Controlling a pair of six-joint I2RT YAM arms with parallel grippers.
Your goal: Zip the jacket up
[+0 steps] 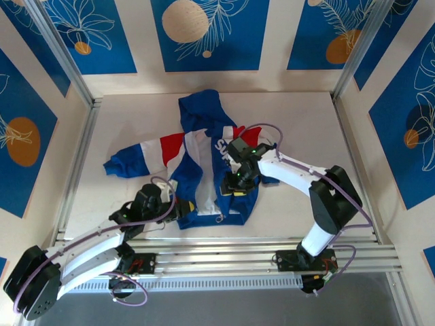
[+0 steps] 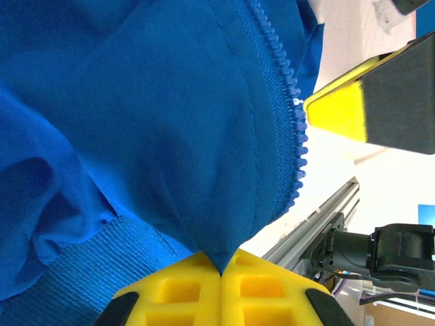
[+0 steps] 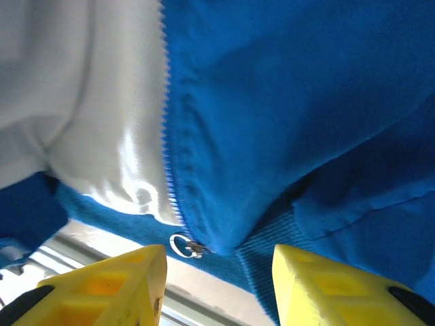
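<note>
White lettering [image 1: 219,147] on the blue chest panel of the jacket [image 1: 197,204], seen from the top camera, set just beside the white front strip and running down the chest. Too small and creased to read as a word; at most a first letter resembling an S. Lower end hidden under the right arm [image 1: 292,170]. Otherwise no legible text, brand or number.

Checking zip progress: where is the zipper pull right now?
In the right wrist view, the zipper pull lies at the jacket's bottom hem, at the foot of the teeth, just above the gap between the open right gripper's fingers.
</note>
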